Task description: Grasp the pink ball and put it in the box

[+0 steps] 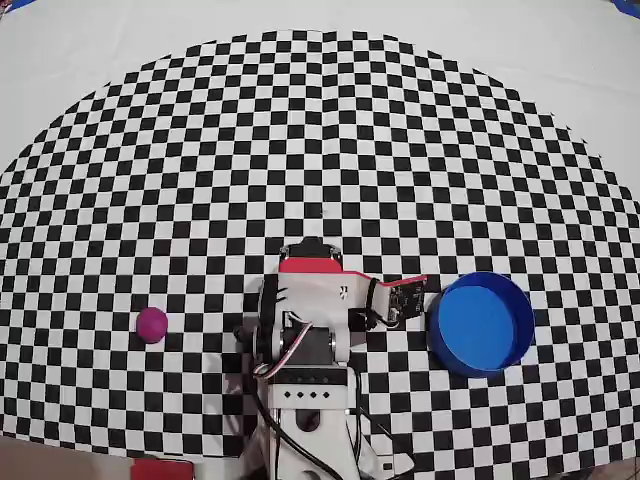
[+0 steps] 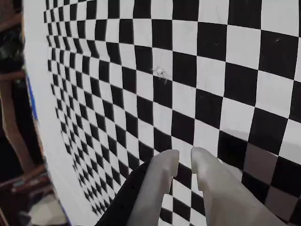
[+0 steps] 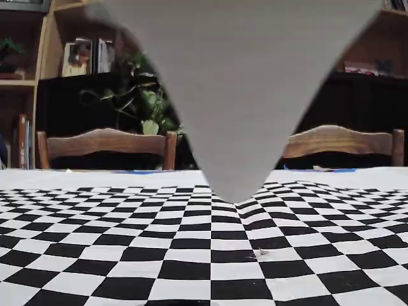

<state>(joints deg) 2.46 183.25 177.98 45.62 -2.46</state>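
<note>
Well apart: pink ball (image 1: 152, 324) (untouched), box (image 1: 481, 322).

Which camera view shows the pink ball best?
The overhead view shows it best: the pink ball lies whole and uncovered on the checkered cloth, left of the arm. The wrist view shows cloth, the hand and chairs beyond the table, but no ball; the fixed view shows no ball at all.

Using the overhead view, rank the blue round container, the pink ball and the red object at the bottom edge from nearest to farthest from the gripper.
1. Round blue shallow container: just right of the gripper.
2. Small pink ball: far left, past the arm's base.
3. Red object: bottom-left edge, slightly farther than the ball.
</note>
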